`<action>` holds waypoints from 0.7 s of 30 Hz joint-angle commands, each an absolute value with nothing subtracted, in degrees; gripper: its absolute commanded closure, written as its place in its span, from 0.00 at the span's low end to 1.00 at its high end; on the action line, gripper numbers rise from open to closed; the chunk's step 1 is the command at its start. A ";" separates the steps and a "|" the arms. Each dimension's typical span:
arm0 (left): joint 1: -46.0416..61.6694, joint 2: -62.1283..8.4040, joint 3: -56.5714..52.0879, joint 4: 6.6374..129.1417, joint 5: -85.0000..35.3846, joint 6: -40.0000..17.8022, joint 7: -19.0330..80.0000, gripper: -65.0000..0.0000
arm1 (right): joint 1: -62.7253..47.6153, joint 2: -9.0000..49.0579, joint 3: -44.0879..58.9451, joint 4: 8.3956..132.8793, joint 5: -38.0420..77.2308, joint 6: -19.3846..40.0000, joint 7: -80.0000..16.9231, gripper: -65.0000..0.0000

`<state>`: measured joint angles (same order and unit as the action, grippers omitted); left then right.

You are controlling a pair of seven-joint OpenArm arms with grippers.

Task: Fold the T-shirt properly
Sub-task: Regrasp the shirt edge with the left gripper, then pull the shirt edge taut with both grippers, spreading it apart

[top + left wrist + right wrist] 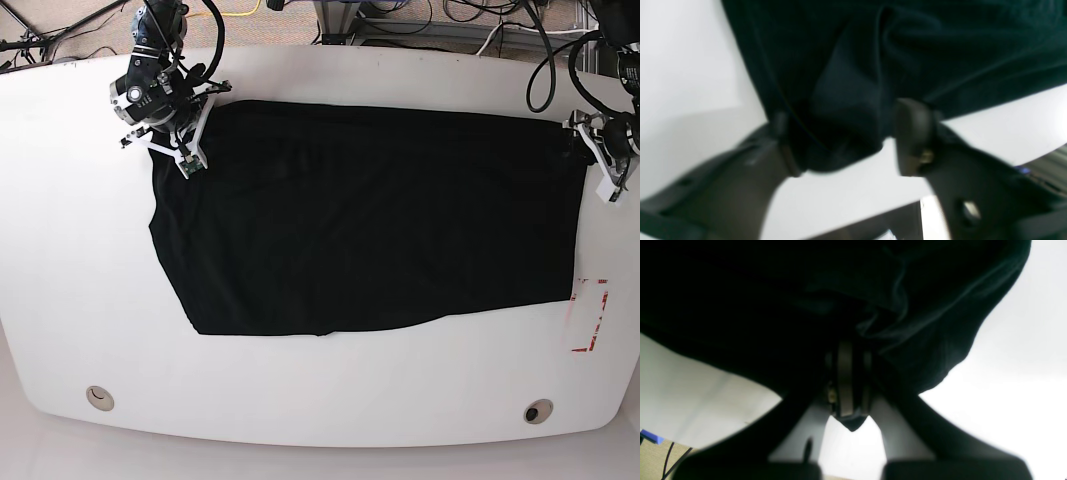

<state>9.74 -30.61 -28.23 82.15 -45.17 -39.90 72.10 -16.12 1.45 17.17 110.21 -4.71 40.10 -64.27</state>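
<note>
While the T-shirt (pixel 365 215) lay spread as one broad black slab across the tabletop (pixel 60 250), seemingly folded once, the right claw (pixel 849 380) pinched its far-left corner and the left claw (pixel 843 136) stood spread around its far-right edge.

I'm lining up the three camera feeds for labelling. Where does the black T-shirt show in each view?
Left wrist: the T-shirt fills the top, a fold hanging between the open jaws.
Right wrist: it covers the top and left, a tip pinched in the shut jaws.
Base: spread flat across the middle.
Shared landmark: the white table.
</note>
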 commanded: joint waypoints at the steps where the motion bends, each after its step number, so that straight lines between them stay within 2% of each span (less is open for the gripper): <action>1: 9.27 -31.96 -27.65 82.77 -46.29 -40.00 71.52 0.57 | -15.87 1.63 17.19 111.43 -4.62 40.00 -63.78 1.00; 5: 9.45 -31.96 -27.47 82.86 -46.37 -40.00 71.52 0.62 | -15.96 1.63 17.19 111.43 -4.62 40.00 -63.78 1.00; 7: 9.45 -31.96 -27.47 82.86 -46.20 -40.00 71.52 0.68 | -15.96 1.63 17.19 111.43 -4.62 40.00 -63.78 1.00; 10: 9.27 -31.96 -27.47 83.12 -46.11 -40.00 71.52 0.85 | -15.87 1.63 17.19 111.43 -4.62 40.00 -63.78 1.00; 13: 9.27 -31.96 -27.47 83.30 -46.11 -40.00 71.52 0.98 | -15.96 1.63 17.19 111.52 -4.62 40.00 -63.78 1.00; 21: 9.45 -32.31 -28.26 86.81 -46.46 -40.00 71.52 1.00 | -15.43 1.54 17.19 111.52 -4.09 40.00 -63.78 1.00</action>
